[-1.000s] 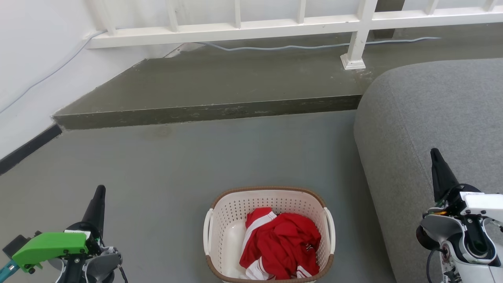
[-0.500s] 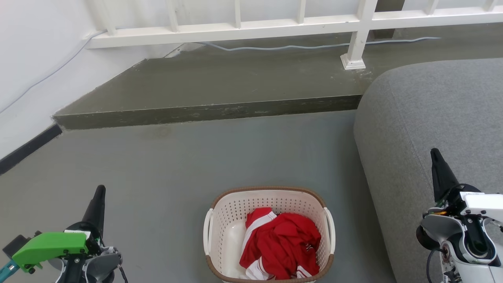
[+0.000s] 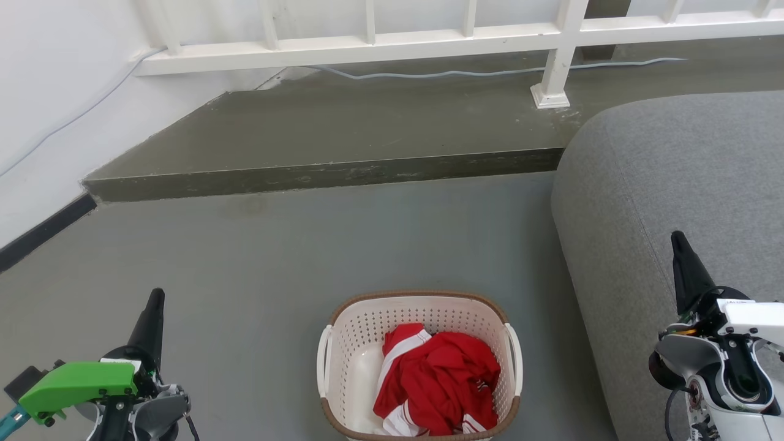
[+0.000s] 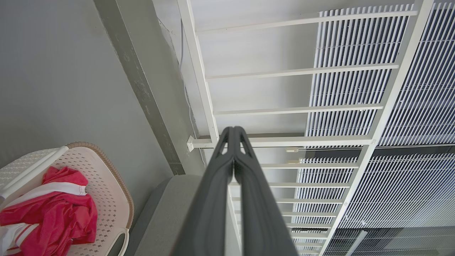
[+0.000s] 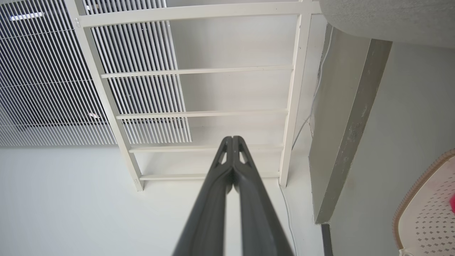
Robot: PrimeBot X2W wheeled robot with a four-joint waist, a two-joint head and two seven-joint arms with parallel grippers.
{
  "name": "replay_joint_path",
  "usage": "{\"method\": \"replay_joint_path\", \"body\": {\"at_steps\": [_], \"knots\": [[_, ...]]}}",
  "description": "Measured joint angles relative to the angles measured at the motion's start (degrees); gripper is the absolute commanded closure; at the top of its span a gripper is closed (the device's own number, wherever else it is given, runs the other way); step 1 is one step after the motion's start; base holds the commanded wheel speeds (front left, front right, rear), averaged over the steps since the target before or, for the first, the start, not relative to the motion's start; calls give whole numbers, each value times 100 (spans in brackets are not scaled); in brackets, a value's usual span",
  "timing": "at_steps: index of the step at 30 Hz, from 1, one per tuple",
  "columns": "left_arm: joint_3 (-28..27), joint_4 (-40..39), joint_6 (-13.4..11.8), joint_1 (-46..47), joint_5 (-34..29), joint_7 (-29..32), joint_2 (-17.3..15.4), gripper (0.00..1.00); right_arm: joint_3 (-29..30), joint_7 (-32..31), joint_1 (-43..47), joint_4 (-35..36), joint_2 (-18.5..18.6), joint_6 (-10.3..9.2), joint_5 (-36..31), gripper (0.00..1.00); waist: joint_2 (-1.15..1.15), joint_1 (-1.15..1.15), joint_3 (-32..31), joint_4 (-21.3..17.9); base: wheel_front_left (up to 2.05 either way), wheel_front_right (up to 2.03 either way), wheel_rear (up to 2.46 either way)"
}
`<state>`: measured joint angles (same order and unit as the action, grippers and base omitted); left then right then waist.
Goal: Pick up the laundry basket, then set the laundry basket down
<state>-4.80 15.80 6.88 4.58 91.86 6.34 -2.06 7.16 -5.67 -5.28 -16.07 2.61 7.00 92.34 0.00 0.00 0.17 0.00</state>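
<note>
The laundry basket stands on the grey floor at the bottom centre of the head view, cream-white and perforated with a brown rim and white side handles. Red and white clothing lies inside it. My left gripper sits well to the basket's left, shut and empty, fingers pointing up the view. My right gripper is far to the right, over the sofa, also shut and empty. In the left wrist view the basket shows at lower left beside the pressed-together fingers. A corner of the basket appears in the right wrist view, right of the closed gripper.
A grey sofa fills the right side, close to the basket. A raised concrete step crosses the floor behind, with a white railing and a cable beyond. A white wall bounds the left.
</note>
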Motion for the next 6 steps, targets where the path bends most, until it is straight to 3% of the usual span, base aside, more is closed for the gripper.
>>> {"method": "replay_joint_path", "body": {"at_steps": [6], "knots": [[0,0,0,0,0,0,0,100,1,0,0,0,0,0,0,100,0,0,0,0,0,0,0]]}}
